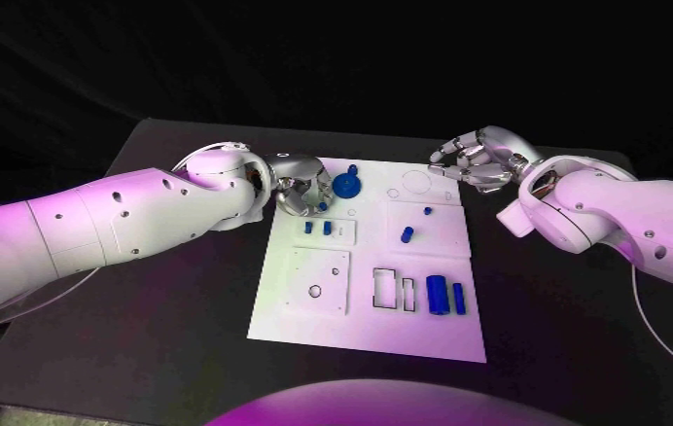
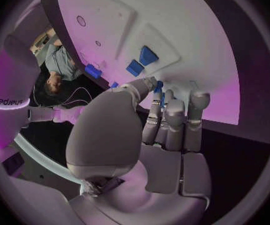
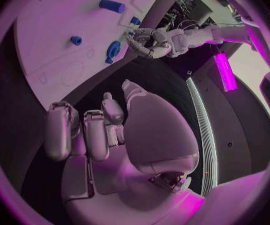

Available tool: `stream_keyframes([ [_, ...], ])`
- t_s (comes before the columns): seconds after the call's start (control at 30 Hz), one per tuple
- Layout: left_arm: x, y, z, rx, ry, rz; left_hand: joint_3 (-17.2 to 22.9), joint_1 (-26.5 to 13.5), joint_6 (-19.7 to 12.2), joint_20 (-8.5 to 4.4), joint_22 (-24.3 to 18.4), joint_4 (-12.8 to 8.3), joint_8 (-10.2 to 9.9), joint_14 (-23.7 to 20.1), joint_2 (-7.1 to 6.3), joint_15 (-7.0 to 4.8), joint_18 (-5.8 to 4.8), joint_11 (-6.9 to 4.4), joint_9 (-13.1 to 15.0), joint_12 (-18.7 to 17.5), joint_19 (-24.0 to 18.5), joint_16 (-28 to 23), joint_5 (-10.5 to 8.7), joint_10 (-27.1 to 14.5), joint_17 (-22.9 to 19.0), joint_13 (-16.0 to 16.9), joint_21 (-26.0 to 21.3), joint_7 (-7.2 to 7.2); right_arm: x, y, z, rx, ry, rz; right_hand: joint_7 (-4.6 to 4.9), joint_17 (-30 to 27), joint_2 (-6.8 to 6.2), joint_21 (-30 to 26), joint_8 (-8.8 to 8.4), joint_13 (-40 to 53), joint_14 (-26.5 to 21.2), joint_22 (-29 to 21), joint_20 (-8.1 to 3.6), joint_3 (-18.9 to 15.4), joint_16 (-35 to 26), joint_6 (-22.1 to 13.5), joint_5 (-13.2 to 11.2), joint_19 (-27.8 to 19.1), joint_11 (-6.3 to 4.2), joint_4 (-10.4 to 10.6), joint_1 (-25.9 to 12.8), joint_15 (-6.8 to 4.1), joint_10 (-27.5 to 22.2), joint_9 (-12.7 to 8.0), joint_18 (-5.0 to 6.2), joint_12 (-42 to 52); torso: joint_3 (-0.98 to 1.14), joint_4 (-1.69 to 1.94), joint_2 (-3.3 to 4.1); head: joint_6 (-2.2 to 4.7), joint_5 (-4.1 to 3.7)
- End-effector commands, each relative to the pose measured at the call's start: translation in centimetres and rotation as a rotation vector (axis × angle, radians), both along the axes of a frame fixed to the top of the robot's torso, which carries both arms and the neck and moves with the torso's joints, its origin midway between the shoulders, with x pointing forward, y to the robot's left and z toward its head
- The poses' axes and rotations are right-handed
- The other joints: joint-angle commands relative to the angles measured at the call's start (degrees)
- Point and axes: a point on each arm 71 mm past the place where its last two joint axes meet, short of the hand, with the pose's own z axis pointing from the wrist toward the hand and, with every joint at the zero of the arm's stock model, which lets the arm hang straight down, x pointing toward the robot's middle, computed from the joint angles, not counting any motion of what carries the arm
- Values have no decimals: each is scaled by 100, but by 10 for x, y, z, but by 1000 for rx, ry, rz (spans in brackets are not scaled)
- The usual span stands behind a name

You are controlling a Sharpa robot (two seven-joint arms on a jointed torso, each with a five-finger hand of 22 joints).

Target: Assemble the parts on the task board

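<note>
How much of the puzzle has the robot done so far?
Not much yet. Two small blue parts sit in the task board, maybe already placed. The left hand is beside a round blue part at the board's far edge. The right hand holds nothing. Two blue bars lie loose, and outlined slots sit unfilled.

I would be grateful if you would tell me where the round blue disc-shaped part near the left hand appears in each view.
Head view: the round blue part lies at the task board's far edge, beside the left hand.
Left wrist view: I cannot pick it out with certainty.
Right wrist view: the round blue part lies by the left hand.
Shared landmark: the left hand.
</note>
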Motion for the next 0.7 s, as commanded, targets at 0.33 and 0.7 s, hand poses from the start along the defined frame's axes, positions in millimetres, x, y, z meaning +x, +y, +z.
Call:
stream_keyframes([
  [0.33,-1,-2,2,-39,7,-6,16,-57,-903,52,-33,-27,-545,-95,-61,59,98,68,-230,48,-65,70,-30,-439,-150,-142,-73,-156,0,1,-2,-10,14,17,-8,293,35,-36,26,-13,285,625,-13,-6,-26,-7,-22,-19,3,-9,14,-41,-14,-7,44,-27,3,-2,-1,3,9],
  [0.7,-5,4,11,-192,10,11,-81,-15,-852,85,-160,-49,-529,-193,-53,90,132,103,-245,15,-176,25,-19,-593,-366,-261,-195,1,-1,0,-1,-69,-21,38,-68,9,-137,-298,48,-2734,221,508,-79,507,-253,285,-20,-85,-66,-3,365,-110,-1314,-89,84,-2918,-5,-9,2,35,-13],
])
